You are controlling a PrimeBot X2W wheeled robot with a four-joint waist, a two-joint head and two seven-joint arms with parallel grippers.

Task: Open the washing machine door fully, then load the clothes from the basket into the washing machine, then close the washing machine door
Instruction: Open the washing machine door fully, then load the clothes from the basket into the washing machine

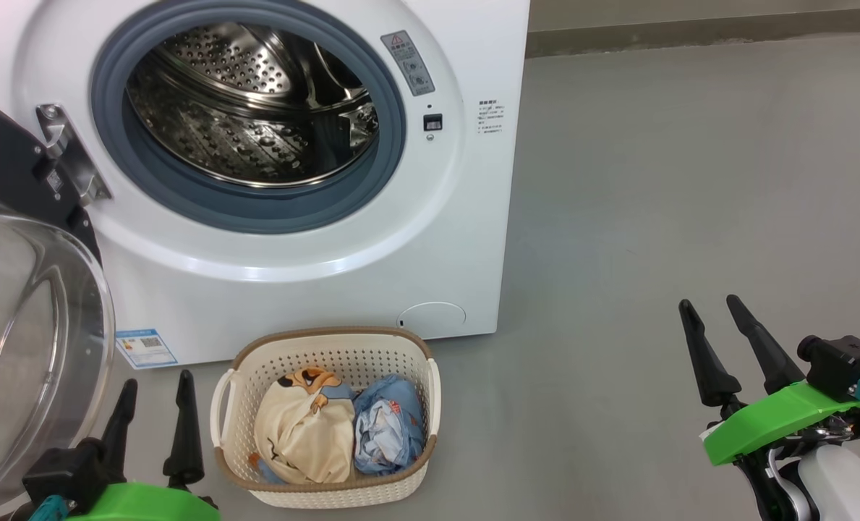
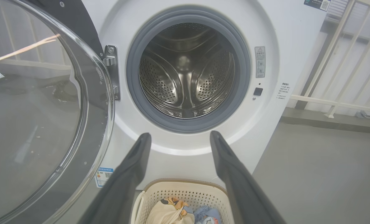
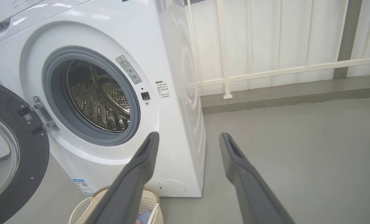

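Glossy white panels clad the washing machine (image 1: 314,289), its perforated steel drum (image 1: 256,137) gleaming inside a matt grey rubber seal (image 1: 256,213). At nine o'clock the door (image 1: 24,311) shows clear glass in a shiny black rim on a bright metal hinge (image 1: 64,148). At six o'clock, soft crumpled clothes (image 1: 314,427) fill a cream perforated plastic basket (image 1: 343,358) with a woven-look brown rim, on smooth matt grey floor (image 1: 690,181).

Cream basket (image 1: 328,354) (brown rim), white washing machine (image 1: 314,289), grey gasket (image 1: 249,210).

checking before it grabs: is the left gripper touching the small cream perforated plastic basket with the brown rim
Apart. The head view shows grey floor between the open left gripper and the handle of the cream basket.
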